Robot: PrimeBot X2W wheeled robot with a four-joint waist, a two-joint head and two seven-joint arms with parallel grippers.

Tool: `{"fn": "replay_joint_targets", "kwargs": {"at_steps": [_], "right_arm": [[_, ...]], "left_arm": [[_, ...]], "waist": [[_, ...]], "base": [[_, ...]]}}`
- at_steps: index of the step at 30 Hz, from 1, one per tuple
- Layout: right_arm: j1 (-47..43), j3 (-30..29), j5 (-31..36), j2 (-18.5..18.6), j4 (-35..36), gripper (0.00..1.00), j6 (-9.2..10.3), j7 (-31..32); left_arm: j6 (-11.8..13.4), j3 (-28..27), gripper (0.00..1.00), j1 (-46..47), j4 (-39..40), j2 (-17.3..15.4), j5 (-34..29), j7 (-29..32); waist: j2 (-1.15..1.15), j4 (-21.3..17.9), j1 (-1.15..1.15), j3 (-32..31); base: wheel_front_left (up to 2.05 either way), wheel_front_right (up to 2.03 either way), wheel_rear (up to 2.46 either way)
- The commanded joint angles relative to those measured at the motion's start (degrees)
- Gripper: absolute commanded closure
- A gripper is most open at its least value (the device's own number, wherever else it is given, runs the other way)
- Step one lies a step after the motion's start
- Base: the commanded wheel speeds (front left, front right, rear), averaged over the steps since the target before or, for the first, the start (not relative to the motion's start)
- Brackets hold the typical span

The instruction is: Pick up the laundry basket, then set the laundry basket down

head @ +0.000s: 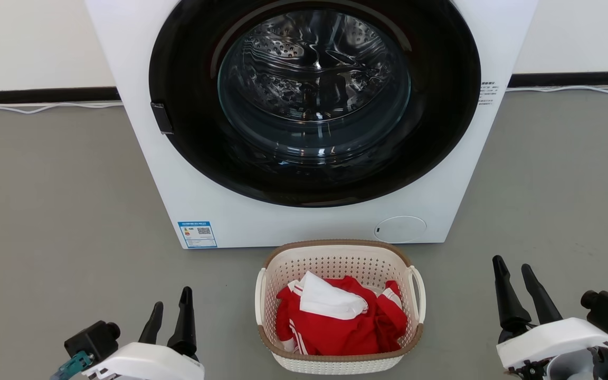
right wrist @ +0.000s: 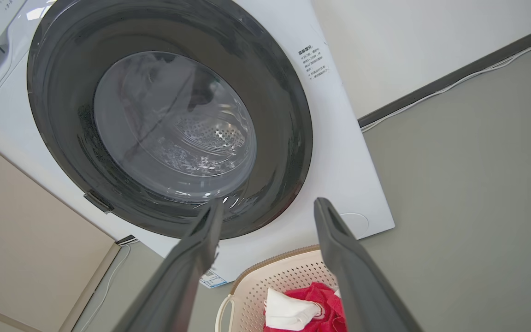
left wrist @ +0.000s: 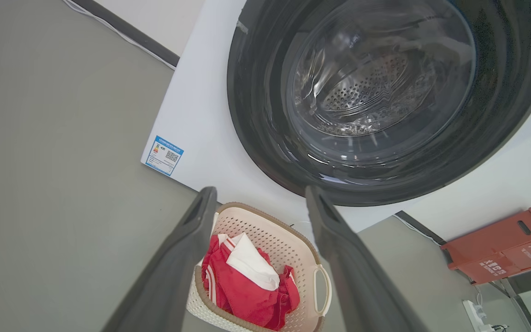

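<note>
Basket: the laundry basket (head: 335, 264) stands on the grey floor (head: 45, 211) just in front of the white washer (head: 188, 179), between my two grippers and apart from both. A red garment (head: 335, 330) with white stripes and a white cloth (head: 330, 300) lie in it.
Head view: it gives me both arms at once, the left gripper (head: 172, 298) at lower left and the right gripper (head: 512, 263) at lower right. It also gives most of the round door (head: 314, 84), closed, and the blue label (head: 197, 234) at the washer's lower corner.
Left wrist view: here I see the basket from above between the two fingers, with one white loop handle (left wrist: 327, 290) clear. Past the washer a red-brown box (left wrist: 500, 244) stands by the wall, and a white power strip (left wrist: 476, 314) lies on the floor near it.
Right wrist view: here the bottom edge cuts the basket and one finger covers a part of it. A beige panel (right wrist: 26, 240) stands beside the washer, and the dark latch (right wrist: 97, 202) of the door is plain.
Left arm: raised, the fingers point toward the washer and lean a little to the basket's side.
Right arm: it reaches further up the head view than the left one; its fingers lean toward the basket too.
Left gripper state: fingers spread wide, nothing between them, nothing touched.
Right gripper state: the same — wide apart, no hold on anything.
</note>
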State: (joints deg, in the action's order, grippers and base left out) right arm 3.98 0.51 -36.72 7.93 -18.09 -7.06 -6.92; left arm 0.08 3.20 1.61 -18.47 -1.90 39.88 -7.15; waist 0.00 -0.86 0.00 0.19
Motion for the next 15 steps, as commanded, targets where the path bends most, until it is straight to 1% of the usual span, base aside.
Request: {"fn": "replay_joint_targets", "kwargs": {"at_steps": [1, 15], "right_arm": [[3.16, 1.12, 1.78, 1.0, 1.22, 0.0, -0.28, -1.06], [3.53, 2.22, 10.55, 1.57, -0.44, 0.0, -0.33, -3.41]], "left_arm": [[0.48, -0.8, 0.0, 2.97, 1.49, -0.53, -1.95, -0.84], [1.71, 0.16, 0.0, 3.32, 1.39, -0.68, -11.78, -3.19]], "waist": [[0.0, -0.02, 0.0, 0.02], [0.0, -0.32, 0.0, 0.22]], "base": [[0.0, 0.0, 0.0], [0.0, 0.0, 0.0]]}}
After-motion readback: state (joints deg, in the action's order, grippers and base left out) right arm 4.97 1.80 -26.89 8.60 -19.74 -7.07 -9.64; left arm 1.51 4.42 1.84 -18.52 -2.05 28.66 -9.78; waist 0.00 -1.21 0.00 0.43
